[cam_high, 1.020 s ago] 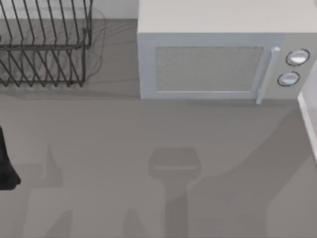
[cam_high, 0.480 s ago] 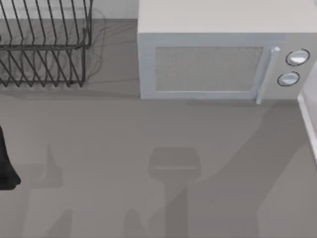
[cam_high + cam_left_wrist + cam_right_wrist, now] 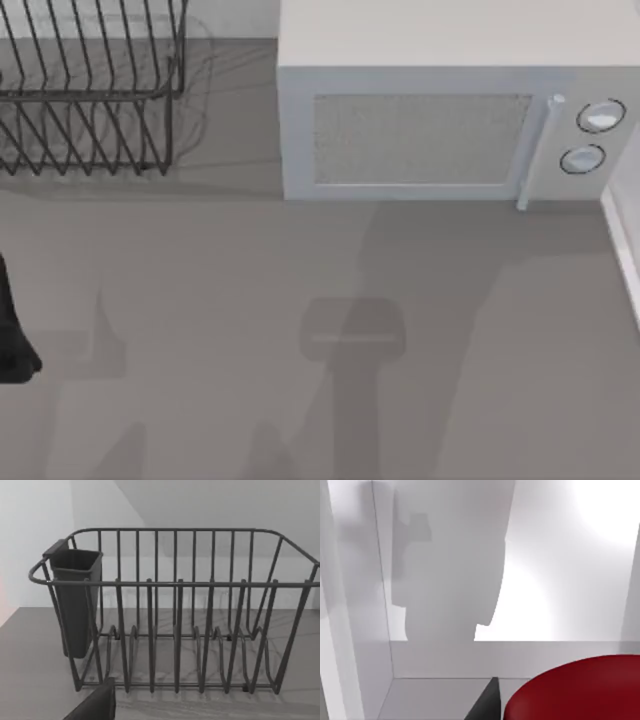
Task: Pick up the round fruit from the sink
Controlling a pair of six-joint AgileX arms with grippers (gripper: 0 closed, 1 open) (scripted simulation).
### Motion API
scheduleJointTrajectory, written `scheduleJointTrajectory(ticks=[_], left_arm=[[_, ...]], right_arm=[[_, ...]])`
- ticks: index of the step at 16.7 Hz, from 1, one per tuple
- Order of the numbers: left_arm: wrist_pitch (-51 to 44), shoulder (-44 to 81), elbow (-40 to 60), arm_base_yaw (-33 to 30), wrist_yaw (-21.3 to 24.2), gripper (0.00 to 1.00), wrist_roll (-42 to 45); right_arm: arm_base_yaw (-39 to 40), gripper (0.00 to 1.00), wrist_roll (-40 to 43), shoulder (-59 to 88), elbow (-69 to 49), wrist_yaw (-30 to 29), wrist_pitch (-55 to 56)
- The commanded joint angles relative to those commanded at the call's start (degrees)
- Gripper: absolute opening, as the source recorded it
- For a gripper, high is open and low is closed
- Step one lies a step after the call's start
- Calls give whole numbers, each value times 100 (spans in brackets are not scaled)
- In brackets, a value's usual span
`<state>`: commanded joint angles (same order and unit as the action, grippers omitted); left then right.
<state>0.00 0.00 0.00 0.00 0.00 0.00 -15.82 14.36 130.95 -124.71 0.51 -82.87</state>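
Right gripper [image 3: 487,702]: one dark finger tip shows in the right wrist view, just beside a glossy red fruit [image 3: 575,690] that bulks large and close to the camera. Whether the finger touches the fruit, or how far apart the fingers stand, cannot be told. Behind fruit and finger rise pale white walls [image 3: 445,580] meeting at a corner, with a flat pale floor [image 3: 435,697] below: the inside of a white basin, apparently the sink. A soft grey shadow lies across the far wall. Left arm [image 3: 12,330]: a black part of it sits at the far left edge of the top view, low over the grey counter [image 3: 200,300]. The left wrist view has a dark finger tip [image 3: 95,705] of that arm's gripper at the near edge, aimed toward a dark wire dish rack [image 3: 175,610]; how far its fingers are spread cannot be told. Rack stands upright on the counter, with a dark cutlery cup [image 3: 75,600] hung on one end. From above, the rack [image 3: 90,90] occupies the far left corner and a white microwave [image 3: 440,110] stands to its right along the far side, door shut, two round knobs [image 3: 590,135] at its right end. A white edge [image 3: 622,240] cuts in at the far right of the counter. Broad grey shadows fall over the counter's middle.
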Motion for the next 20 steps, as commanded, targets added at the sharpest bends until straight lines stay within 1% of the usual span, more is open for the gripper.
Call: scheduleJointTrajectory(ticks=[2, 4, 10, 12, 16, 20], left_arm=[[0, 0, 0, 0, 0, 100, 0], [0, 0, 0, 0, 0, 100, 0], [0, 0, 0, 0, 0, 100, 0], [0, 0, 0, 0, 0, 100, 0], [0, 0, 0, 0, 0, 100, 0], [0, 0, 0, 0, 0, 100, 0]], right_arm=[[2, 0, 0, -154, -444, 1, -505], [4, 0, -1, -253, -691, 2, -766], [30, 0, -20, -265, -712, 6, -792], [198, 0, -180, -359, -592, 11, -810], [1081, 0, -1028, -806, 8, 23, -843], [2421, 0, -2337, -1353, 839, 20, -716]])
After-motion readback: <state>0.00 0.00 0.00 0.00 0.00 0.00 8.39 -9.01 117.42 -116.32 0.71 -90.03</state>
